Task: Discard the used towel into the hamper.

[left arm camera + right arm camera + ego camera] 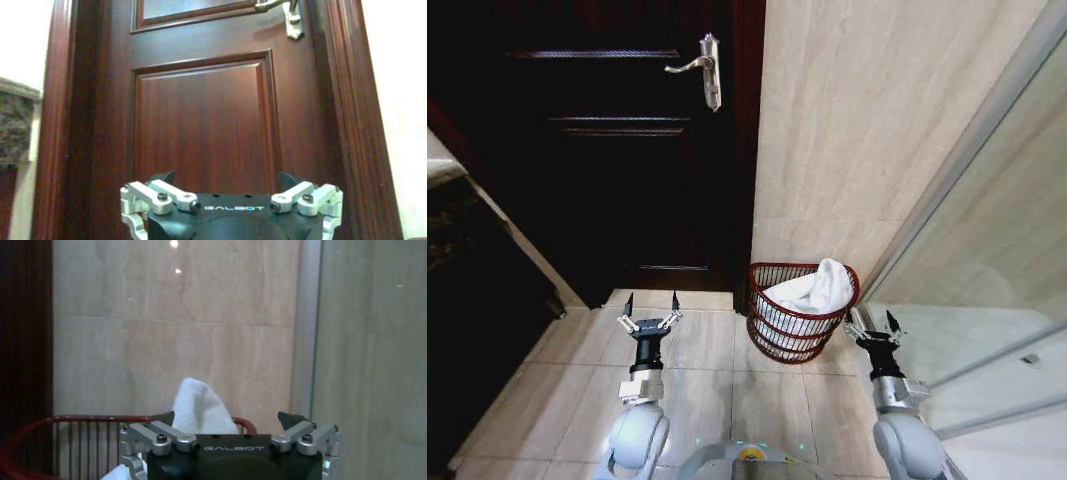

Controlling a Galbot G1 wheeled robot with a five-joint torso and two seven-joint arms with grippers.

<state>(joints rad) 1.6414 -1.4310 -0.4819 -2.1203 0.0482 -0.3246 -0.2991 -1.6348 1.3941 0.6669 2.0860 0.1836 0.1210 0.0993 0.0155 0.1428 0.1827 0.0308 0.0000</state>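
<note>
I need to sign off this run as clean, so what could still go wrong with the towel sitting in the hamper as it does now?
1. The white towel is heaped in the hamper with a peak standing above the rim; it might slump over the edge.
2. The open right gripper sits close beside the hamper's rim, so a sideways move could nudge or tip the light basket.
3. The open left gripper points toward the dark door; driving forward could bump it.

towel (200,407) in hamper (80,418), jaws spread

Silver-linked black pincer (230,187) bodies marked GALBOT, on pale grey arms
</note>
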